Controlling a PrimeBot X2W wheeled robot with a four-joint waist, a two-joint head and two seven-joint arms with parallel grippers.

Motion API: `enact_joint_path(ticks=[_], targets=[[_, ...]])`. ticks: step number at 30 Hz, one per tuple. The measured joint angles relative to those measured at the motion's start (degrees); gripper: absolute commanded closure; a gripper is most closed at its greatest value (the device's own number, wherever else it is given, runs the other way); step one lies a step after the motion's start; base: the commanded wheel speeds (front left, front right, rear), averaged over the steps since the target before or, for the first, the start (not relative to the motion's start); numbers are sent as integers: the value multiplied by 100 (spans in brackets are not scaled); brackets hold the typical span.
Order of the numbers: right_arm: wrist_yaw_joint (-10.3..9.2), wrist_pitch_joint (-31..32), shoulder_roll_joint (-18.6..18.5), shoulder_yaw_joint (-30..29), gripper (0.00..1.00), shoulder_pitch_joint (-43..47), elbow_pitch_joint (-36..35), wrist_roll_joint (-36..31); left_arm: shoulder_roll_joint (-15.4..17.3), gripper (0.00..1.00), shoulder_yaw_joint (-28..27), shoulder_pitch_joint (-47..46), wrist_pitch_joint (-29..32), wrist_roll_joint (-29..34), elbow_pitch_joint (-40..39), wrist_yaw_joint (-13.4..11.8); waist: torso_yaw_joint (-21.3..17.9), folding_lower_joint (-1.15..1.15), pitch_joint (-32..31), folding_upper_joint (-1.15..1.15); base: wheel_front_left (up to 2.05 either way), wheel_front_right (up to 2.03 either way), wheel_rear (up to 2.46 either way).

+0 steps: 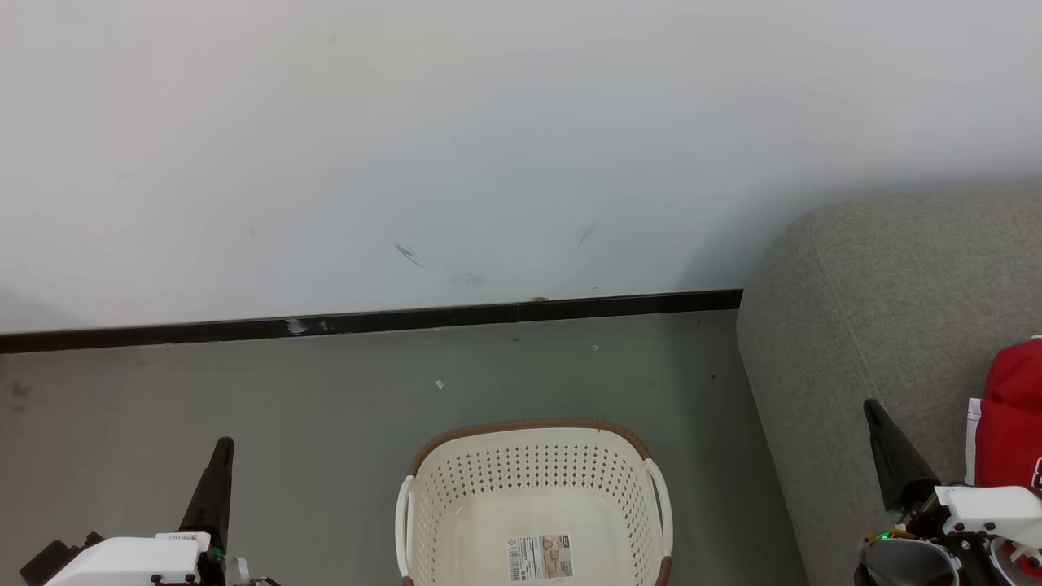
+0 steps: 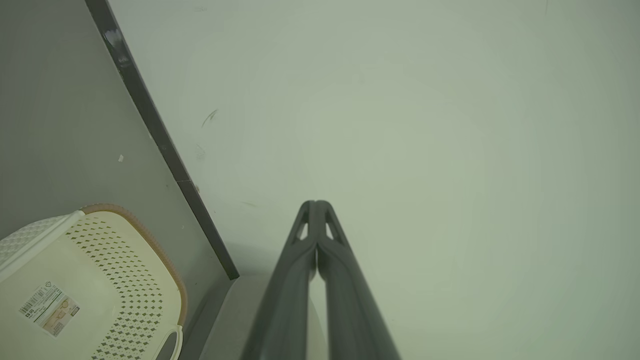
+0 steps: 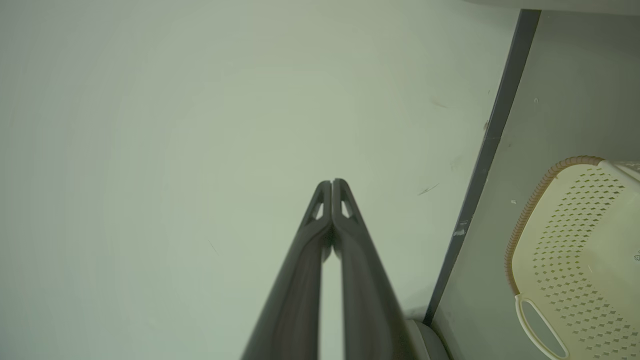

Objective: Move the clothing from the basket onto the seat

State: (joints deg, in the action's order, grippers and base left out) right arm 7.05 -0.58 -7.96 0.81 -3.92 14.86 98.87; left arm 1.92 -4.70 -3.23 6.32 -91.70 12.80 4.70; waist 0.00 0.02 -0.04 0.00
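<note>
Noted clothing (image 1: 1009,431) on seat (image 1: 863,309), cropped by right frame edge, partly behind right gripper (image 1: 873,409); cannot tell long axis. Noted basket (image 1: 529,464) on floor beside seat, cropped at bottom. Found left gripper (image 2: 316,204) and right gripper both pressed together.

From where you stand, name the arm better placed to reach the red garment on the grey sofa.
Right, likely: the right gripper is by the grey woven sofa, near the red-and-white garment; the left gripper is beyond the cream perforated basket.
</note>
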Motion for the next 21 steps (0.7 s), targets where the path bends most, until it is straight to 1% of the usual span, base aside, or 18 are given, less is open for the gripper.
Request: enact_joint_path(ticks=[21], targets=[[0,0,-3,2,100,0,10,3,0,100,0,0,0,-1,21,2,0,0,0,0,0,0,0]])
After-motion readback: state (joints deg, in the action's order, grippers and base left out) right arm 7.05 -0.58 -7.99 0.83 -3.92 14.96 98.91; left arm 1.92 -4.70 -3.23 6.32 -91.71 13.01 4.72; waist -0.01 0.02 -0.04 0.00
